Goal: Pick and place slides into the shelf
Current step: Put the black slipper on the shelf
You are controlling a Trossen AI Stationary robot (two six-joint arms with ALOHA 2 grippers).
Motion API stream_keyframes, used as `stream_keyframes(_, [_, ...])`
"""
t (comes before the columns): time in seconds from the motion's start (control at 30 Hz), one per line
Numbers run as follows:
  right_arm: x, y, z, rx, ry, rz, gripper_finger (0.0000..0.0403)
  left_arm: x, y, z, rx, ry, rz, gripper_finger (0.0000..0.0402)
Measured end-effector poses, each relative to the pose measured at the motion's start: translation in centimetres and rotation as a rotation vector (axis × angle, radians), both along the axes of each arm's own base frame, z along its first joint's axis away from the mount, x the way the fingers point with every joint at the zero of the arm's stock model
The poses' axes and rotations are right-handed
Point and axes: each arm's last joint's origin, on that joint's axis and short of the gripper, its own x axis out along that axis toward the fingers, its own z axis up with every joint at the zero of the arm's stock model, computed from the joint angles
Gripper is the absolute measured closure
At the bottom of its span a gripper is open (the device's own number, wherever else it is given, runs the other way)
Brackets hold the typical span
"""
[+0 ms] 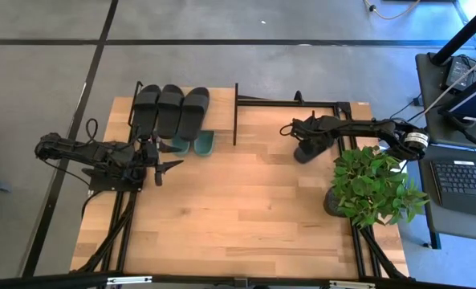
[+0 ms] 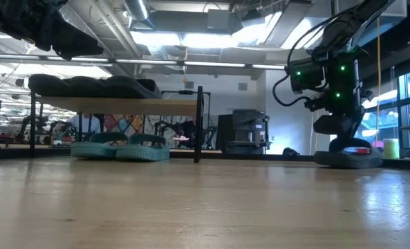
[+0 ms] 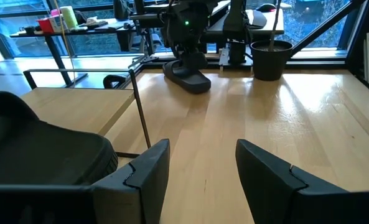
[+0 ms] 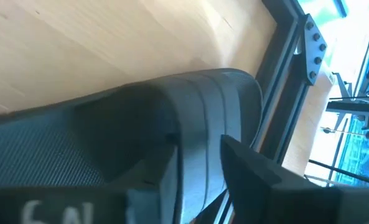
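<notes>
Three black slides (image 1: 171, 111) lie side by side on the shelf's wood top board (image 1: 221, 108), and two green slides (image 2: 120, 147) sit under it. A fourth black slide (image 1: 306, 151) rests sole-down on the table at the far right, with my right gripper (image 1: 308, 144) down on it and shut on its strap. My left gripper (image 3: 203, 168) hovers open beside the shelf's near left corner, with nothing between its fingers. My right gripper holds the black slide by its wide strap (image 4: 200, 118). One finger (image 4: 259, 177) lies against the strap's outer face; the other reaches into the hollow under the strap and is mostly hidden. The fingers slant down from the table's right side. The slide's sole (image 2: 350, 161) is on the table.
A leafy plant in a dark pot (image 1: 372, 186) stands near the table's right edge, just in front of my right arm. A black metal frame rail (image 4: 284, 93) runs close behind the slide. The shelf's upright post (image 3: 139, 106) stands beside my left gripper. Bare wood spans the middle and near side.
</notes>
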Motion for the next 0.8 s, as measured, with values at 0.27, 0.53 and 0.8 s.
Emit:
stream_keyframes(0.27, [0.0,0.0,0.0,-0.001,0.006,0.003,0.037,0.0,0.0,0.0,0.0,0.001,0.0,0.0225])
stream_keyframes(0.53, [0.0,0.0,0.0,0.004,0.016,0.02,0.0386,0.0,0.0,0.0,0.001,0.001,0.0,0.0225])
stream_keyframes(0.8, [1.3,-0.7,1.6,-0.001,-0.026,0.096,0.0391,0.0,0.0,0.0,0.001,0.002,0.0,0.0225])
